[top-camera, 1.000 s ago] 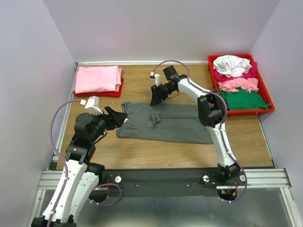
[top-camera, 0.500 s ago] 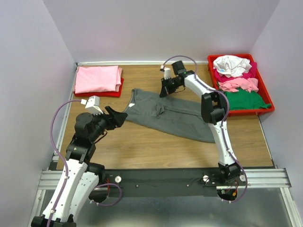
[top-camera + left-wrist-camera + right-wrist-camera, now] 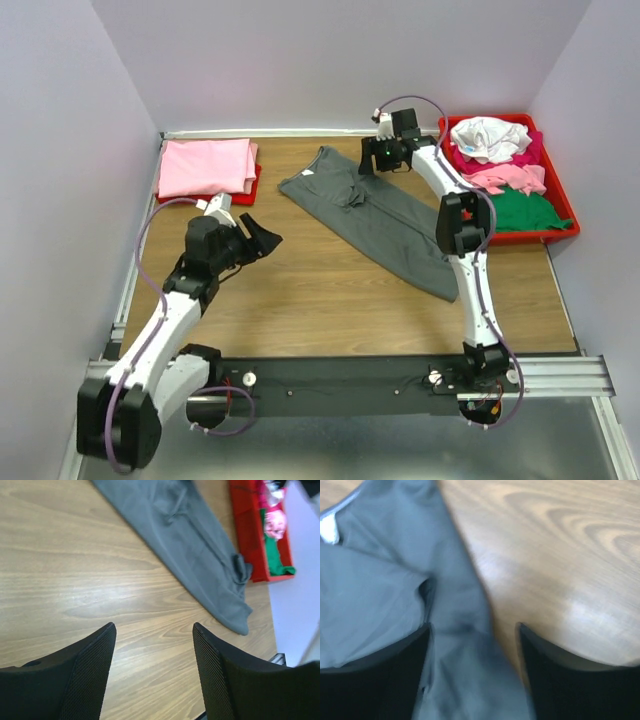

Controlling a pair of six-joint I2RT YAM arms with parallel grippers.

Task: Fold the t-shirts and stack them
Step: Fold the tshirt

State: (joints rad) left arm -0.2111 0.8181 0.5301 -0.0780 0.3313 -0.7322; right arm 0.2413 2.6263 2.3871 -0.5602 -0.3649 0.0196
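A: Which step is in hand?

B: Laying-out, it is judged. The dark grey short-sleeved cloth t-shirt (image 3: 385, 220) is laid slantwise on the wooden counter (image 3: 300, 300). Its small white neck label (image 3: 309, 173) is toward the far edge and its other end is toward the near right. Its sides are already folded in, making a long narrow strip. A wrinkle is seen near the middle.

A: Fingers?

B: The right fingers (image 3: 368, 160) are held apart just above the far part of the shirt. In the blurred wrist view, grey cloth is seen under the gap and nothing is clamped. The left fingers (image 3: 262, 236) are held apart over bare wood, well clear of the shirt and empty.

A: Other shirts?

B: A folded pink t-shirt (image 3: 205, 168) is set on the flat red plastic tray (image 3: 252, 188) at far left. A loose heap of white, pink, magenta and green shirts (image 3: 500, 170) is left in the deep red plastic tray (image 3: 560, 236) at far right.

A: Next move?

B: Squaring up is probably needed, since the shirt lies askew. Both fingers would have to be brought to its corners and the wrinkle pulled flat. Only then can the next fold be made and the shirt be stacked on the pink one.
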